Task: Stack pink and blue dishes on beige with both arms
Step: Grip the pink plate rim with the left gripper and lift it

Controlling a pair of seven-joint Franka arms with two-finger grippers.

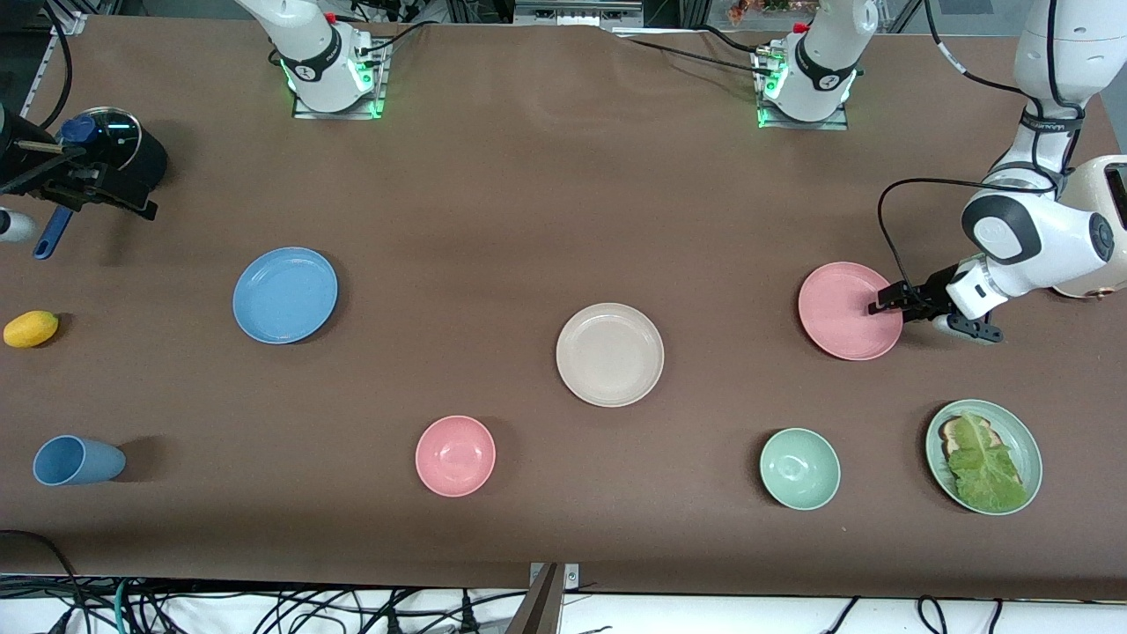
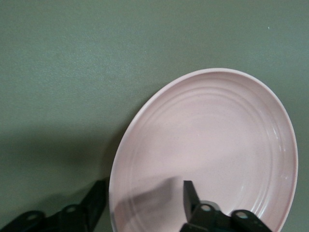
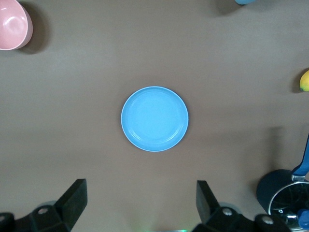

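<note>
Nearest the front camera runs a row on the brown table (image 1: 528, 220). From the right arm's end it holds a light blue cup (image 1: 75, 460) lying on its side, a pink bowl (image 1: 455, 455), a pale green bowl (image 1: 799, 468) and a green plate (image 1: 1028, 445) holding lettuce (image 1: 984, 467).

Farther from that camera, a yellow fruit (image 1: 31, 328) lies near the right arm's end, then the blue plate (image 1: 285, 295), well apart from the beige plate (image 1: 609, 354) at the table's middle. The right gripper (image 3: 142, 186) hangs high above the table by the blue plate, its fingers (image 3: 75, 195) spread wide and holding nothing.

The pink plate (image 1: 841, 310) rests flat toward the left arm's end. The left gripper (image 1: 880, 304) sits low at its rim, jaws parted. One finger (image 2: 190, 193) is over the plate's inside and the other is outside the rim.
</note>
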